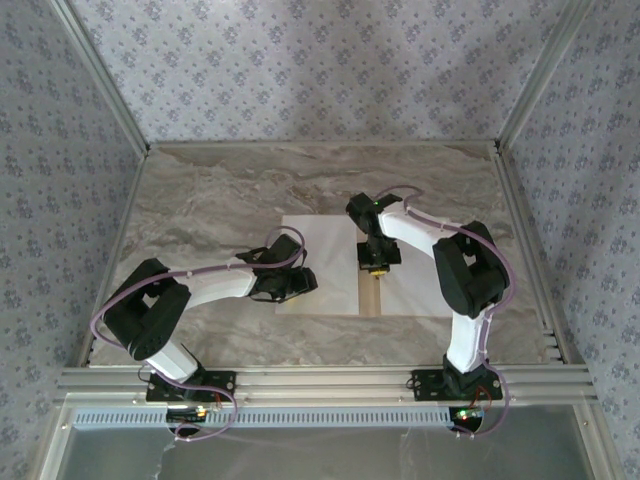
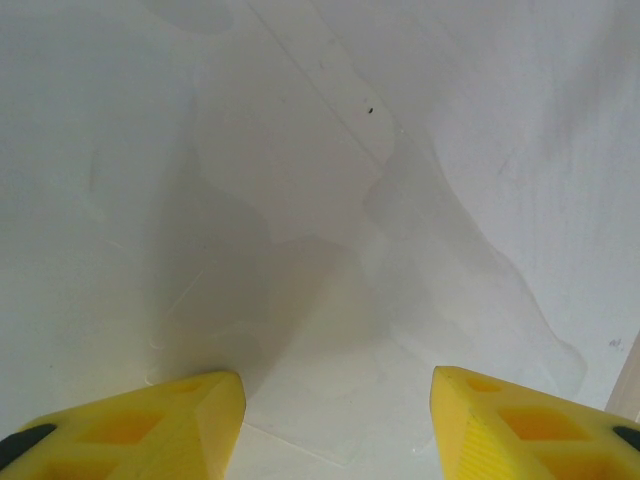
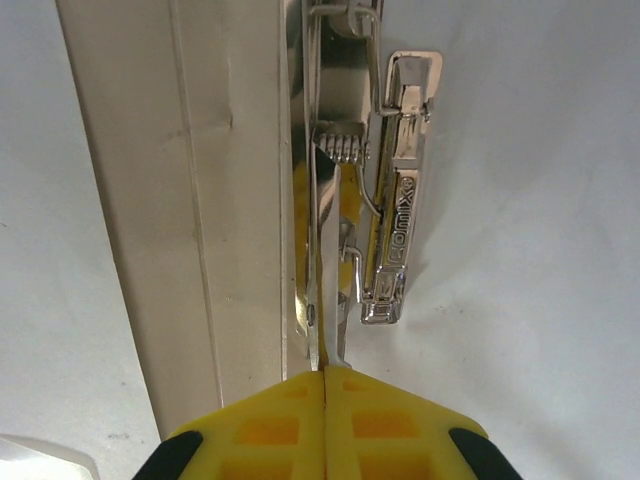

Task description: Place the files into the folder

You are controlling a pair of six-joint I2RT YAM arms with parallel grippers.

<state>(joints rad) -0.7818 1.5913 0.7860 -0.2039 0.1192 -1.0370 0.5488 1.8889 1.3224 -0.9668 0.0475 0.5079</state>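
Left gripper [image 2: 338, 400] hangs part open over the white paper sheet [image 1: 328, 243] on the tan cardboard folder [image 1: 369, 300], left leaf. Right gripper [image 3: 325, 378] is pinched shut on the silver metal clip [image 3: 395, 200] at its spine

The folder [image 1: 369, 305] lies open on the table [image 1: 220, 200], slightly toward 3 o'clock of centre. One sheet [image 1: 325, 250] lies on its 9 o'clock leaf, the other sheet [image 1: 425, 295] on its 3 o'clock leaf, with the spine [image 3: 150, 200] between them. The clip [image 3: 398, 190] lies along the spine's 3 o'clock side. The left gripper [image 1: 300, 283] is over the first sheet's 7 o'clock corner, the right gripper [image 1: 378, 262] over the spine.
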